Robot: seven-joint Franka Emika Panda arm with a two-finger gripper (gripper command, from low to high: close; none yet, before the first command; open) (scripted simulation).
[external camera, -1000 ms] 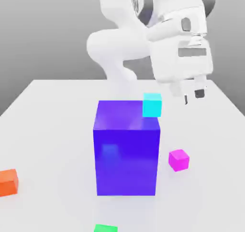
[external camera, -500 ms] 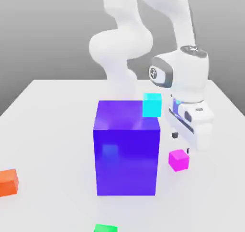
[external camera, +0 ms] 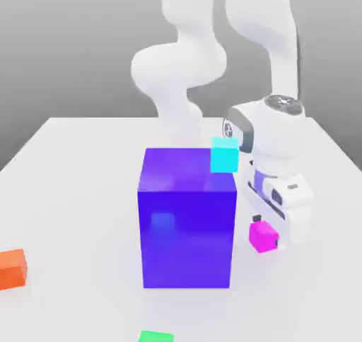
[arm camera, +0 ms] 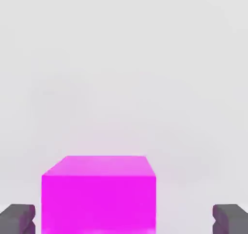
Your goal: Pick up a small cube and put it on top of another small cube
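The small magenta cube (external camera: pixel 263 237) rests on the white table (external camera: pixel 78 192), just off the exterior view's right side of the big blue cube. My gripper (external camera: pixel 268 232) has come down over it, the white hand tilted above. In the hand view the magenta cube (arm camera: pixel 99 194) lies between the two dark fingertips (arm camera: pixel 17 219), with a gap on each side; the gripper (arm camera: pixel 124 221) is open and not touching it. The small green cube (external camera: pixel 155 336) sits at the table's near edge, cut off by the picture's border.
A big blue cube (external camera: pixel 187 220) stands mid-table, close beside the gripper. A small cyan cube (external camera: pixel 225 155) shows at its upper right corner. An orange cube (external camera: pixel 13 268) lies at the exterior view's far left. Bare table lies to the right of the hand.
The arm has swung down from above the table and lowered the hand onto the magenta cube's spot. The fingers stayed open. No cube has moved.
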